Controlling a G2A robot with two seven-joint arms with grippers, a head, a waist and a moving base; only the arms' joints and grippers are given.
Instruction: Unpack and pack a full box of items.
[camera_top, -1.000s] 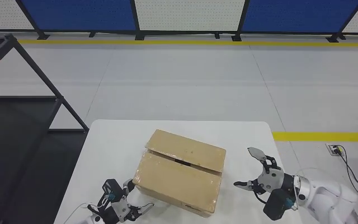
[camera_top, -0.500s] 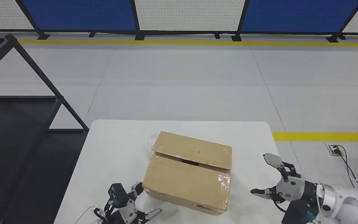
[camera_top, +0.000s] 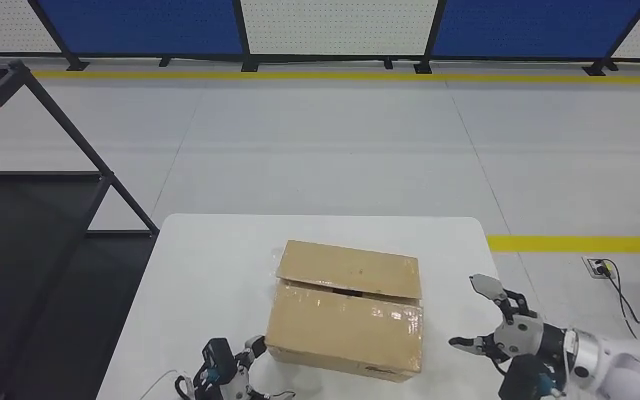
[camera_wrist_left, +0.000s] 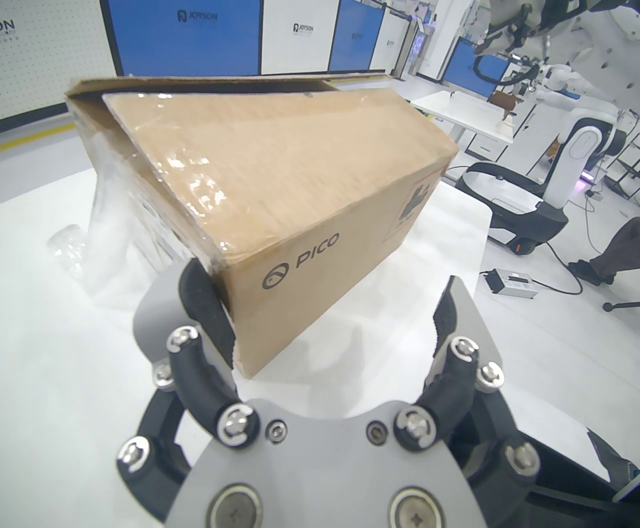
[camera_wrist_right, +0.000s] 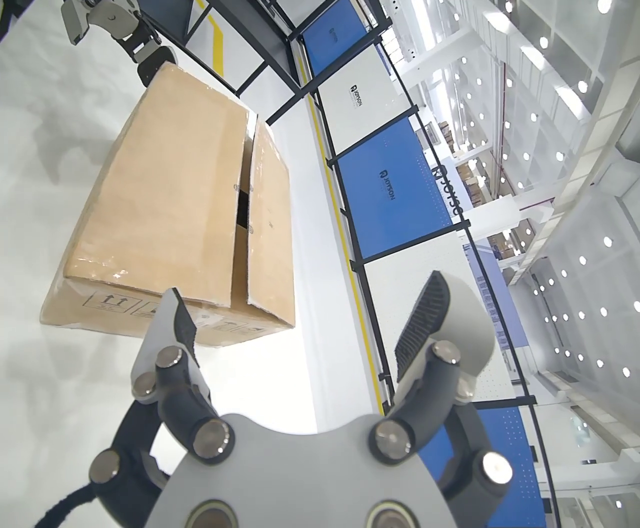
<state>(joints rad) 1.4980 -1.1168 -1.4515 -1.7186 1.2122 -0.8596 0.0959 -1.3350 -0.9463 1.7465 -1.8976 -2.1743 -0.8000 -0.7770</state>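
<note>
Opening step of unpacking, by the look of it, with the box (camera_top: 347, 322) closed on the table (camera_top: 200, 280), left gripper (camera_wrist_left: 327, 295) splayed wide at one corner, right gripper (camera_wrist_right: 305, 295) splayed wide beside the other end; next, likely prising the top open without shoving it.

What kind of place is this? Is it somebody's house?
Probably a robot lab or test hall, not a house: blue and white partition panels, a yellow floor line, and another white robot standing beyond the table.
</note>
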